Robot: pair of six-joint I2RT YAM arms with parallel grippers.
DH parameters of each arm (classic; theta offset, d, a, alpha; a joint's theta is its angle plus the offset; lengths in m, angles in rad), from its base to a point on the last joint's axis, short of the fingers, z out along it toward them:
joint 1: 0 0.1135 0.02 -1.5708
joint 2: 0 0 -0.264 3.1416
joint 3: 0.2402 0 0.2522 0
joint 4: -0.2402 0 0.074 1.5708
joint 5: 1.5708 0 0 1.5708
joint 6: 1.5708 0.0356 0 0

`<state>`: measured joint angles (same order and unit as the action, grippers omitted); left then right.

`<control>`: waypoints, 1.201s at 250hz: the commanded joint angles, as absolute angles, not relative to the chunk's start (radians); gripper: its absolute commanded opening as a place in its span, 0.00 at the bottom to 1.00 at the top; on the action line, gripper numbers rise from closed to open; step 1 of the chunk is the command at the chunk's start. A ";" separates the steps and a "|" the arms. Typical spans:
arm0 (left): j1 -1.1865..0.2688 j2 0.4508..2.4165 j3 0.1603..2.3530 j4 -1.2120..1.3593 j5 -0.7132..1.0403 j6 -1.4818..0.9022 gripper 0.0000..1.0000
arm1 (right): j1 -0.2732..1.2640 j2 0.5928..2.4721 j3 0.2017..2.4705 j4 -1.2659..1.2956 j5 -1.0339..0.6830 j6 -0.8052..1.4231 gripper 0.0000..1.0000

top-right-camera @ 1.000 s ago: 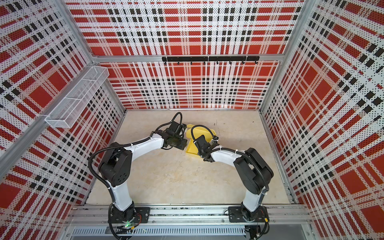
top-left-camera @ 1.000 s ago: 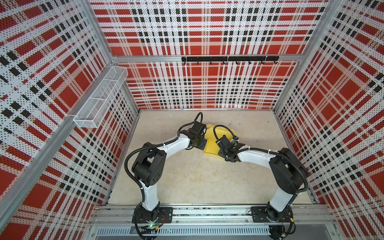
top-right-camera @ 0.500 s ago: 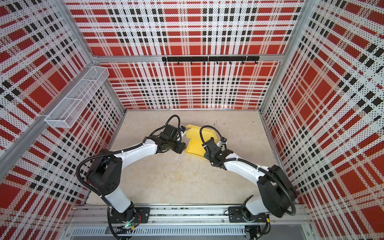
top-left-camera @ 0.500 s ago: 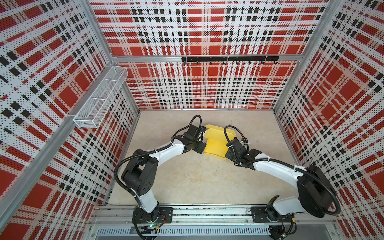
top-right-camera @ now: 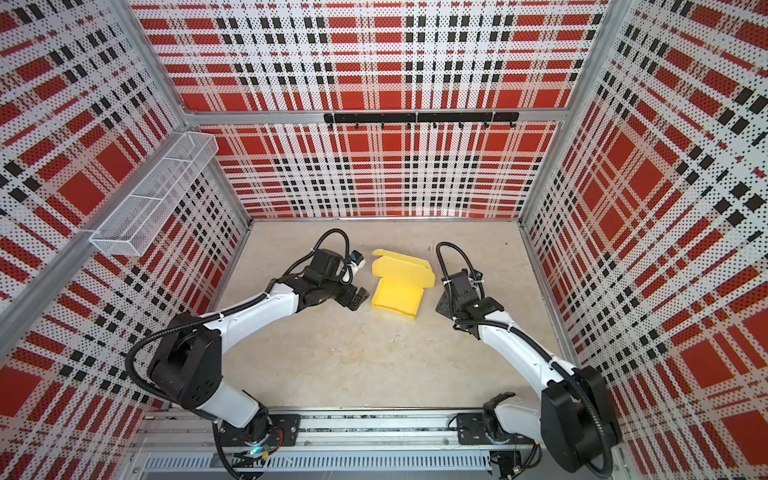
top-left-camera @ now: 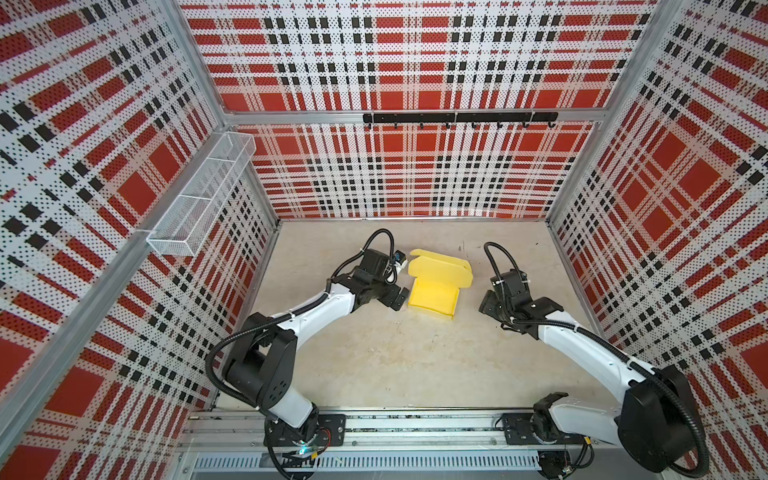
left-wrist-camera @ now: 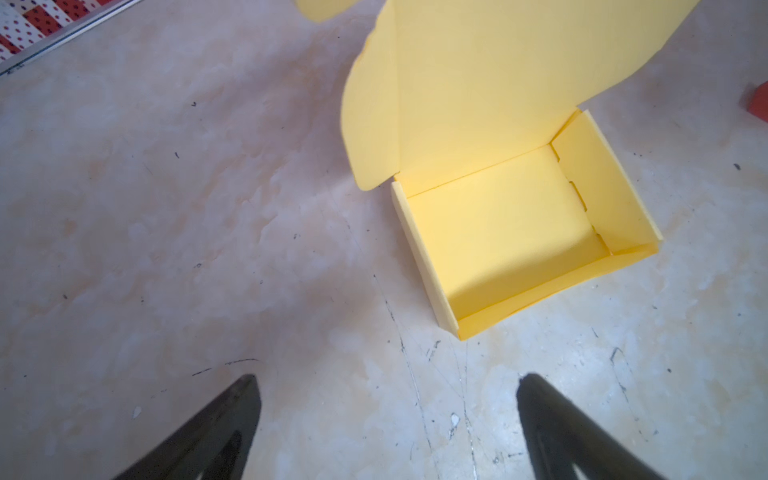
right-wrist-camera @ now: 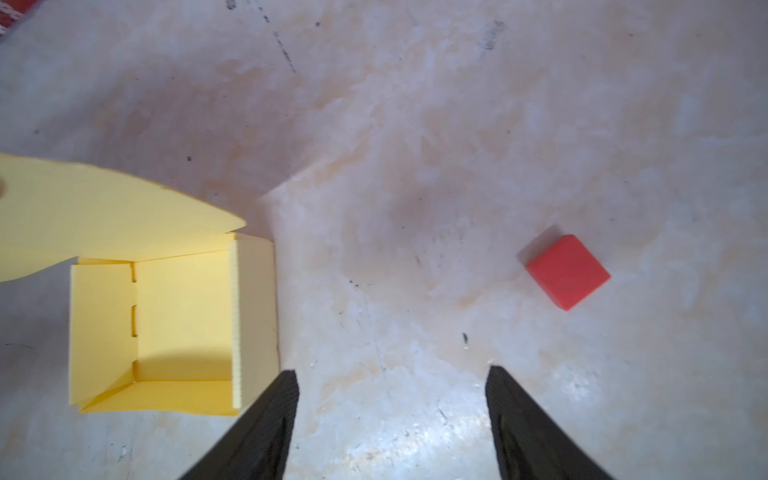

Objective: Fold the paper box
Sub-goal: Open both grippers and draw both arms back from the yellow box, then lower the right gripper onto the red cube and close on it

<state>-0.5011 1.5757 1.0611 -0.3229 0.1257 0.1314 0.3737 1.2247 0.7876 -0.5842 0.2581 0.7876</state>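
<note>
The paper box point(top-left-camera: 433, 296) point(top-right-camera: 398, 296) is pale yellow and stands on the table as a shallow open tray, its lid flap raised at the far side. My left gripper point(top-left-camera: 398, 297) point(top-right-camera: 360, 297) is open just left of the box, apart from it. In the left wrist view the box point(left-wrist-camera: 507, 232) lies ahead of the empty left gripper point(left-wrist-camera: 386, 378). My right gripper point(top-left-camera: 486, 301) point(top-right-camera: 441, 305) is open to the right of the box. In the right wrist view the right gripper point(right-wrist-camera: 390, 370) is empty, with one fingertip point(right-wrist-camera: 286, 386) close beside the box point(right-wrist-camera: 183, 316) wall.
A small red cube point(right-wrist-camera: 567, 272) point(left-wrist-camera: 758, 102) lies on the table to the right of the box. A wire basket point(top-left-camera: 199, 199) hangs on the left wall. A black hook rail point(top-left-camera: 457, 118) runs along the back wall. Perforated plaid walls close in three sides.
Both grippers have opened and drawn back from the box, the left one to the left and the right one to the right. The box now stands alone between them.
</note>
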 commanded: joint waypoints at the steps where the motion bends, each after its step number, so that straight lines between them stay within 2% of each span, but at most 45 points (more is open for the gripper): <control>1: -0.459 1.536 1.044 -0.307 0.179 0.140 0.99 | 0.317 1.185 0.773 -0.651 0.234 0.726 0.76; 54: -0.396 1.504 1.036 -0.306 0.193 0.130 0.99 | 0.189 1.143 0.720 -0.655 0.196 0.726 0.82; 100: -0.345 1.496 1.047 -0.303 0.180 0.118 1.00 | 0.089 1.155 0.678 -0.618 0.128 0.741 0.82; 142: -0.311 1.501 1.048 -0.286 0.176 0.113 0.99 | 0.072 1.213 0.669 -0.565 0.113 0.758 0.81; 221: -0.271 1.495 1.058 -0.301 0.185 0.099 0.99 | 0.068 1.350 0.688 -0.478 0.090 0.789 0.73; 300: -0.262 1.497 1.052 -0.297 0.223 0.072 1.00 | 0.064 1.441 0.747 -0.469 0.100 0.754 0.56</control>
<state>-0.2687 1.5269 1.0439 -0.3134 0.1848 0.0978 0.0696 1.4220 0.6945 -0.4892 0.0864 0.7742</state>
